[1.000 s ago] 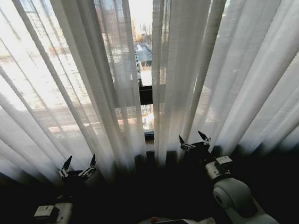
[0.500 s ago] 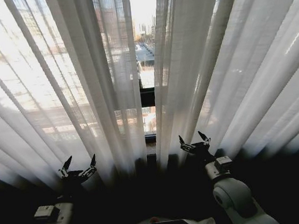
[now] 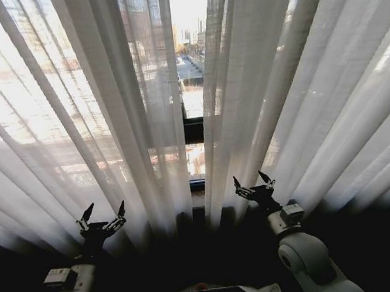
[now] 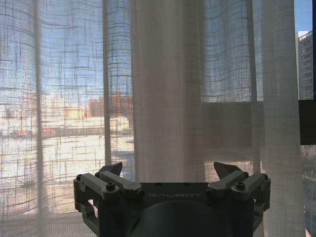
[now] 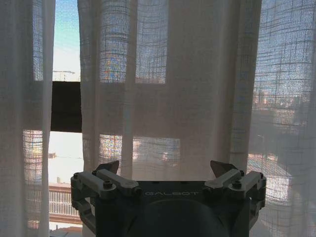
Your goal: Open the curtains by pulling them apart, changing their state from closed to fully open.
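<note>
Curtains (image 3: 108, 113): two sheer cream panels are hanging before me, with a narrow gap in the middle showing the black window frame (image 3: 191, 129).
Left hand (image 3: 103, 219): I am holding it low before the left panel, fingers spread, gripping nothing.
Right hand (image 3: 254, 183): I am holding it near the right panel's inner edge, fingers spread, gripping nothing.

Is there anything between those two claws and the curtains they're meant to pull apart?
Nothing visible. The open left gripper and open right gripper each face a panel of the curtains directly, with only air between.
</note>
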You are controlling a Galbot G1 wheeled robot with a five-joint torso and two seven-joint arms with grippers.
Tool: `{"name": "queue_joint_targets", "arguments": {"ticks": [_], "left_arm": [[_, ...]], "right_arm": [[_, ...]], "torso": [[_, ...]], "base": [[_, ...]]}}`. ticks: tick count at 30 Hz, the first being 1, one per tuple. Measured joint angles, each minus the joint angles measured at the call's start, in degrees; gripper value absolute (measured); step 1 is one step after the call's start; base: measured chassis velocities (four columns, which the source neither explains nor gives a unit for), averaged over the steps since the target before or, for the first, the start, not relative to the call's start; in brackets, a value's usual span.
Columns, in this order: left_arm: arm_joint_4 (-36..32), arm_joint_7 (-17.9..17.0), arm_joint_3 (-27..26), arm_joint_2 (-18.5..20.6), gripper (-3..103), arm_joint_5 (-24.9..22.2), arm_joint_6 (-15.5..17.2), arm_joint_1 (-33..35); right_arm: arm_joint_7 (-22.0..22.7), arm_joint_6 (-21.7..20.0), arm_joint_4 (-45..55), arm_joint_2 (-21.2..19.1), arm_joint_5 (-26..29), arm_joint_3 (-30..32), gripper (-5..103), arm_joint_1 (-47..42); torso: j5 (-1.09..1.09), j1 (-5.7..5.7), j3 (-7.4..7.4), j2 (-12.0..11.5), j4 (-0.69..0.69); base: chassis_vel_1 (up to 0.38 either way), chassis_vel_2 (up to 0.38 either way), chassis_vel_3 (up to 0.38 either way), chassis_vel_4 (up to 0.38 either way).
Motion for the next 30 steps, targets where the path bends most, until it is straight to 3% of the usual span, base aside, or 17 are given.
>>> {"name": "queue_joint_targets", "arguments": {"ticks": [6, 16, 30], "left_arm": [[-0.2, 0.0, 0.1, -0.3, 100, 0.0, 0.0, 0.4], [-1.2, 0.0, -0.4, -1.3, 100, 0.4, 0.0, 1.2], [-2.6, -0.1, -0.6, -2.3, 100, 0.8, 0.9, 1.9]], "right_arm": [[0.5, -3.8, 2.1, -0.7, 8.6, -2.7, 100, 0.2], [0.5, -4.7, -0.6, -2.9, 9.6, -7.3, 100, 3.1], [2.9, -4.6, -6.6, -4.3, 12.0, -5.5, 100, 10.8]], "torso": [[0.00, 0.00, -0.01, 0.0, 0.00], [0.00, -0.01, 0.00, 0.0, 0.00], [0.00, -0.01, 0.00, 0.0, 0.00]], "base": [[0.000, 0.000, 0.000, 0.000], [0.000, 0.000, 0.000, 0.000], [0.000, 0.000, 0.000, 0.000]]}}
